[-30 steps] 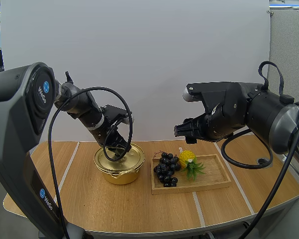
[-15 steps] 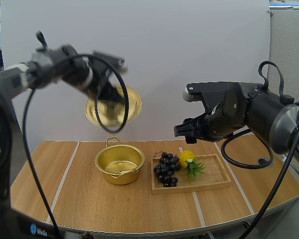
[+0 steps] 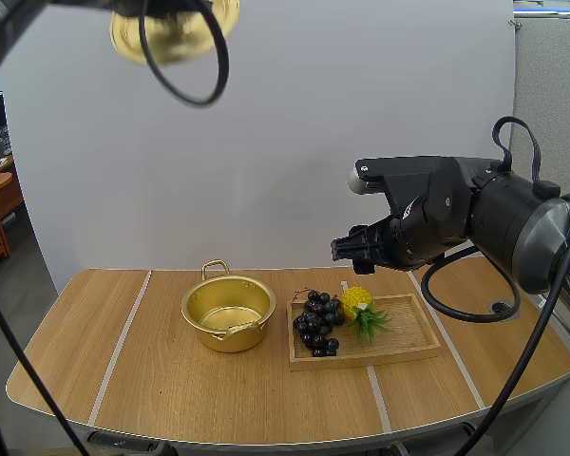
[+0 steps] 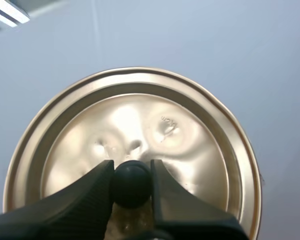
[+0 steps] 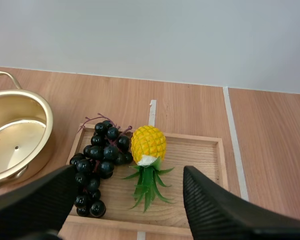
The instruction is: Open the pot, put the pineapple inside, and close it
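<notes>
A gold pot point(image 3: 228, 314) stands open on the table, also seen beside the tray in the right wrist view as pot point(image 5: 15, 142). Its gold lid point(image 3: 171, 27) is held high above the table's left side; my left gripper point(image 4: 131, 182) is shut on the lid's black knob point(image 4: 131, 183). A small yellow pineapple point(image 3: 358, 306) with green leaves lies on the wooden tray point(image 3: 408, 334), next to black grapes point(image 3: 317, 322). My right gripper point(image 5: 125, 200) hangs open above the pineapple point(image 5: 148, 148), well apart from it; its arm point(image 3: 437, 223) hovers over the tray.
The grapes point(image 5: 96, 157) lie on the tray point(image 5: 200, 165) between pot and pineapple. White tape lines cross the wooden table point(image 3: 152, 380). Bare tabletop lies left of the pot and in front of the tray.
My left gripper has lifted the lid off the pot and carried it far up and leftward. The right arm has stayed still.
</notes>
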### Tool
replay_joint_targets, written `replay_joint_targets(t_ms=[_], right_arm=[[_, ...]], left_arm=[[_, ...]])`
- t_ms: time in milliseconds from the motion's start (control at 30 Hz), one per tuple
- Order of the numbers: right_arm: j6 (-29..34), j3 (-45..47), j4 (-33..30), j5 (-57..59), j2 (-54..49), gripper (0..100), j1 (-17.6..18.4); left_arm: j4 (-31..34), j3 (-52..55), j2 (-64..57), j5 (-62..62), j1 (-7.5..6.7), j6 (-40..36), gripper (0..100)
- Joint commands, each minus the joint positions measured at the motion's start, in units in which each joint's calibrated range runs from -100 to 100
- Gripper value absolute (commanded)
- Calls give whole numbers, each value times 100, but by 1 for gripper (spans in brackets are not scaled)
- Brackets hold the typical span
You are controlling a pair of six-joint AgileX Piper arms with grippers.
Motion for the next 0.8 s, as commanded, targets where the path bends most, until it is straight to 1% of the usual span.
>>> replay_joint_targets(t_ms=[0, 100, 200, 400, 467, 600, 767], right_arm=[[-34, -37, 5, -116, -55, 100, -22], [-34, -37, 5, -116, -55, 100, -22], [-34, -37, 32, -170, -55, 100, -22], [-34, -37, 100, -580, -15, 100, -22], [-34, -37, 100, -761, 96, 100, -22], [-34, -93, 100, -1110, 561, 100, -22], [-34, -805, 105, -970, 1487, 100, -22]], left_arm=[[383, -428, -34, -693, 7, -289, 0], [774, -682, -34, -1247, 7, -428, 0], [961, -808, -34, -1498, 7, -450, 0], [975, -820, -34, -1838, 7, -450, 0], [975, -820, -34, -2127, 7, -450, 0], [985, -820, -34, -2215, 7, -450, 0], [985, -820, -34, -2215, 7, -450, 0]])
